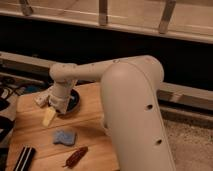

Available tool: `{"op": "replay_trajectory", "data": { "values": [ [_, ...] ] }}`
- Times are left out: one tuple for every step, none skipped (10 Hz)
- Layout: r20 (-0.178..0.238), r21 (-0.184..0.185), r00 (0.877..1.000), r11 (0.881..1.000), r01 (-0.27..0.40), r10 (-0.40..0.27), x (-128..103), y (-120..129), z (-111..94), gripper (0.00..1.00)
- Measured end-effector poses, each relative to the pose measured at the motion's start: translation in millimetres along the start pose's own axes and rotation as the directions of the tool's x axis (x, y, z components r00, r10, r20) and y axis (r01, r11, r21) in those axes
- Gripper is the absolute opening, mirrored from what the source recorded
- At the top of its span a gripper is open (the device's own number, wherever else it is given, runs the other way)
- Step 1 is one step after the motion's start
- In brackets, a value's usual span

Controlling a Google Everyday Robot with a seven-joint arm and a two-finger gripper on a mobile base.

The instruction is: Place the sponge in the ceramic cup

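A wooden butcher-block tabletop (30,127) fills the lower left of the camera view, and the robot's bulky white arm (132,107) reaches over it from the right, its large rounded segment hiding much of the board's right side. The arm narrows to a white wrist that bends downward, and the gripper (48,118), showing white above a pale yellow object, hangs over the left-centre of the board, pointing down and slightly left. How wide it stands cannot be told from this angle; nothing is seen in its grasp. The small flat blue rectangular sponge (64,136) lies flat on the wood, below and to the right of the gripper tip, apart from it. The wide dark round bowl (73,102) sits just behind the wrist, partly covered by it. A small pale whitish oblong block lies at the left of the wrist, close to the bowl and partly hidden, well apart from the sponge. Nearer the front edge lie a slim reddish-brown object (76,156) and, at the left corner, a flat black object (22,159). Behind the table run a dark wall band and a pale railing (102,12) with upright posts.
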Motion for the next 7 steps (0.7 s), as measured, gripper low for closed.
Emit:
{"op": "replay_trajectory", "data": {
  "values": [
    [0.005,-0.035,1.0,0.999,-0.003,0.004,5.5,-4.8,5.5,0.8],
    [0.006,-0.06,1.0,0.998,-0.006,0.006,10.0,-9.8,12.8,0.8],
    [0.005,-0.101,1.0,0.995,-0.006,0.007,14.9,-17.4,29.1,0.8],
    [0.004,-0.135,1.0,0.991,-0.009,0.009,19.2,-24.5,44.1,0.8],
    [0.0,-0.171,1.0,0.985,-0.011,0.011,21.5,-28.0,57.3,0.8],
    [-0.008,-0.195,1.0,0.981,-0.021,0.02,24.7,-30.1,66.0,0.8],
    [-0.02,-0.208,0.999,0.978,-0.03,0.026,25.8,-26.6,71.0,0.8]
  ]
}}
